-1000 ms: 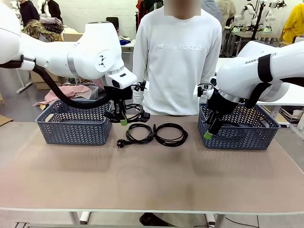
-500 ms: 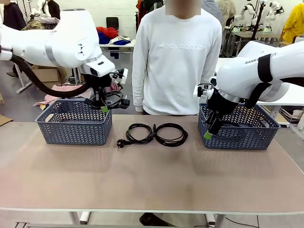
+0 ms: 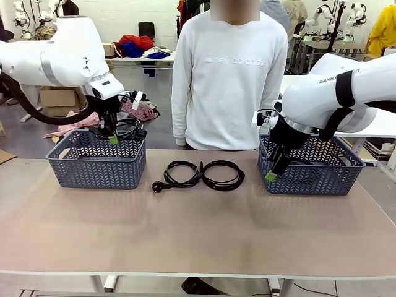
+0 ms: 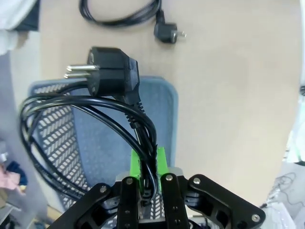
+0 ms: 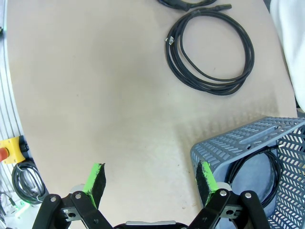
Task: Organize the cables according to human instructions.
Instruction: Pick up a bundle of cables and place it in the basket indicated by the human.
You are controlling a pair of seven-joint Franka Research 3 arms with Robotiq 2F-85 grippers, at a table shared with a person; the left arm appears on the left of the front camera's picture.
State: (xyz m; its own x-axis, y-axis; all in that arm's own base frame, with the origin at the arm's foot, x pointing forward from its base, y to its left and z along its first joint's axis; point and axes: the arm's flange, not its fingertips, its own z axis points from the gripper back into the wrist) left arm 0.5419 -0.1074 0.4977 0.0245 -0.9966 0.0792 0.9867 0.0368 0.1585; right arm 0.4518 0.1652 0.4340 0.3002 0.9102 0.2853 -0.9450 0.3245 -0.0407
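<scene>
The left gripper (image 4: 147,164) pinches a cord (image 4: 141,125) above the left basket (image 3: 96,167), two cords (image 3: 202,176) lie on the table (image 3: 198,241), and the spread right gripper's (image 5: 151,174) wrist view reveals a second cord (image 5: 240,163) inside the right basket (image 5: 224,150).

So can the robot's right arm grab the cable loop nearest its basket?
Probably yes. The right tool is open and empty, and only bare table lies between it and that coiled power cord.

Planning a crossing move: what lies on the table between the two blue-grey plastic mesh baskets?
Front view: two coiled black power cords side by side, left cord and right cord, between the left blue-grey mesh basket and right basket. Otherwise bare tabletop.
</scene>
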